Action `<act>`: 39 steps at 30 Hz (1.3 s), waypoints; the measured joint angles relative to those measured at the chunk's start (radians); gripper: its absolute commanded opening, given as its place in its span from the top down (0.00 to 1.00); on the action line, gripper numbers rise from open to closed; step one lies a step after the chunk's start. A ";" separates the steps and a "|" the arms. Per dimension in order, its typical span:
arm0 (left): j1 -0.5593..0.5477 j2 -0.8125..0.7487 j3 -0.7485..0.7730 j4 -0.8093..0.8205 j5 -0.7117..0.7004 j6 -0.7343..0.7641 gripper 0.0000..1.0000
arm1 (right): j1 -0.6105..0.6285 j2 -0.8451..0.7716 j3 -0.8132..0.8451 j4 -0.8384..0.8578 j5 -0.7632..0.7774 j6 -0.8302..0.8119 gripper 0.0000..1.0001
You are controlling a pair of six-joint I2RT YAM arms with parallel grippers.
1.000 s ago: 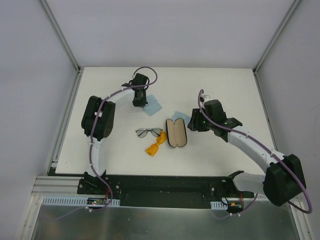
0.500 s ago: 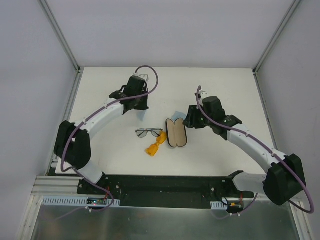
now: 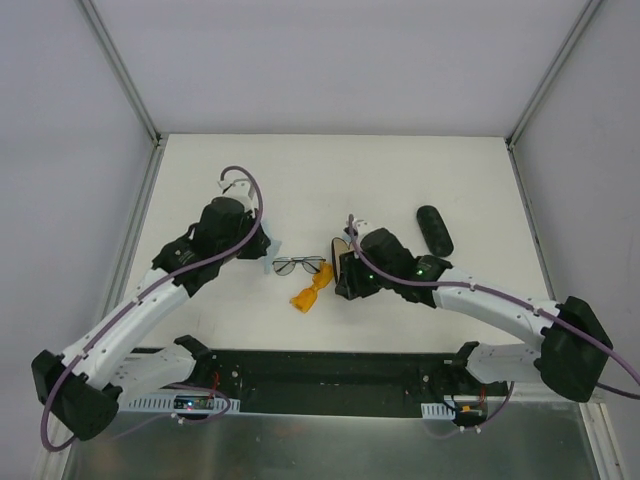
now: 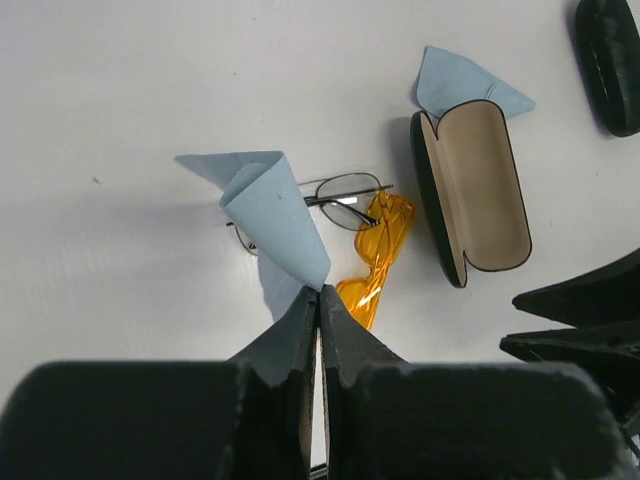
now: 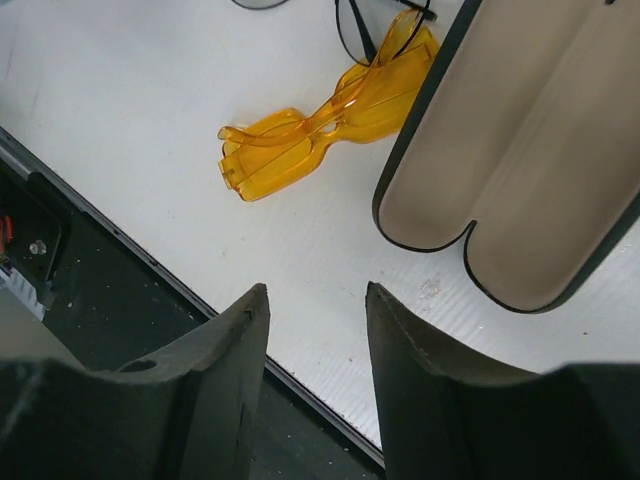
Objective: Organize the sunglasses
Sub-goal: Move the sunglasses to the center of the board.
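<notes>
Sunglasses unsorted at table centre; left claw gripping a cloth, right claw open.

The left gripper point(image 4: 320, 296) is clamped shut on the corner of a blue cloth point(image 4: 272, 212), which hangs in front of the wire pair point(image 4: 347, 189); whether cloth and frame touch cannot be told from this view. The orange pair point(image 5: 322, 130) lies just near of the wire pair, its far end overlapping the wire frame. An open case point(image 5: 520, 180), tan lining up, lies just right of both pairs. The right gripper point(image 5: 315, 296) hovers above the case's near end, jaws parted and holding nothing. A second cloth point(image 4: 458, 84) shows at the case's far end. A closed case point(image 3: 434, 230) lies farther right.
</notes>
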 measured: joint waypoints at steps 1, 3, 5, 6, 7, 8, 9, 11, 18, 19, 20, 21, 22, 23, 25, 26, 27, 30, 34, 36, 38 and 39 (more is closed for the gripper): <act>0.000 -0.040 -0.015 -0.014 -0.001 -0.010 1.00 | 0.034 0.019 0.000 0.002 0.026 0.018 0.55; 0.000 -0.106 -0.038 -0.045 -0.007 -0.021 1.00 | 0.082 0.056 0.000 0.010 0.068 0.043 0.55; 0.000 -0.159 -0.056 -0.073 -0.017 -0.031 1.00 | 0.132 0.108 0.000 0.020 0.116 0.073 0.56; 0.000 -0.181 -0.062 -0.089 -0.024 -0.033 1.00 | 0.154 0.136 0.000 0.023 0.137 0.087 0.57; 0.000 -0.198 -0.066 -0.100 -0.032 -0.033 1.00 | 0.170 0.159 0.000 0.024 0.150 0.100 0.57; 0.000 -0.217 -0.069 -0.114 -0.037 -0.033 1.00 | 0.185 0.189 0.001 0.026 0.165 0.114 0.57; 0.000 -0.230 -0.070 -0.126 -0.042 -0.033 1.00 | 0.196 0.217 0.003 0.025 0.177 0.128 0.57; 0.000 -0.251 -0.070 -0.146 -0.056 -0.032 1.00 | 0.206 0.265 0.006 0.025 0.204 0.152 0.57; 0.000 -0.278 -0.070 -0.186 -0.060 -0.031 1.00 | 0.211 0.398 0.080 0.021 0.277 0.184 0.57; 0.000 -0.277 -0.070 -0.189 -0.058 -0.029 1.00 | 0.211 0.417 0.098 0.019 0.283 0.183 0.57; 0.000 -0.276 -0.070 -0.193 -0.057 -0.028 1.00 | 0.211 0.439 0.125 0.015 0.292 0.182 0.57; 0.000 -0.274 -0.070 -0.196 -0.054 -0.027 1.00 | 0.211 0.461 0.153 0.011 0.299 0.180 0.57; 0.000 -0.274 -0.070 -0.198 -0.053 -0.026 1.00 | 0.211 0.485 0.183 0.004 0.306 0.177 0.57; 0.000 -0.274 -0.070 -0.201 -0.052 -0.025 1.00 | 0.211 0.505 0.209 -0.002 0.314 0.174 0.57; 0.000 -0.274 -0.070 -0.203 -0.050 -0.023 1.00 | 0.209 0.556 0.275 -0.023 0.328 0.166 0.57; 0.000 -0.274 -0.070 -0.204 -0.049 -0.023 1.00 | 0.206 0.581 0.309 -0.034 0.332 0.161 0.57; 0.000 -0.274 -0.070 -0.207 -0.047 -0.021 1.00 | 0.203 0.607 0.340 -0.042 0.332 0.158 0.57; 0.000 -0.274 -0.070 -0.209 -0.039 -0.016 1.00 | 0.185 0.668 0.414 -0.059 0.332 0.149 0.57; 0.000 -0.275 -0.070 -0.215 -0.038 -0.011 1.00 | 0.139 0.738 0.511 -0.072 0.321 0.137 0.57; 0.000 -0.275 -0.070 -0.215 -0.038 -0.009 1.00 | 0.108 0.779 0.570 -0.077 0.311 0.131 0.57; 0.000 -0.272 -0.070 -0.215 -0.038 -0.008 1.00 | 0.073 0.822 0.632 -0.076 0.296 0.125 0.57; 0.000 -0.269 -0.070 -0.215 -0.037 -0.008 1.00 | 0.060 0.839 0.655 -0.076 0.289 0.122 0.57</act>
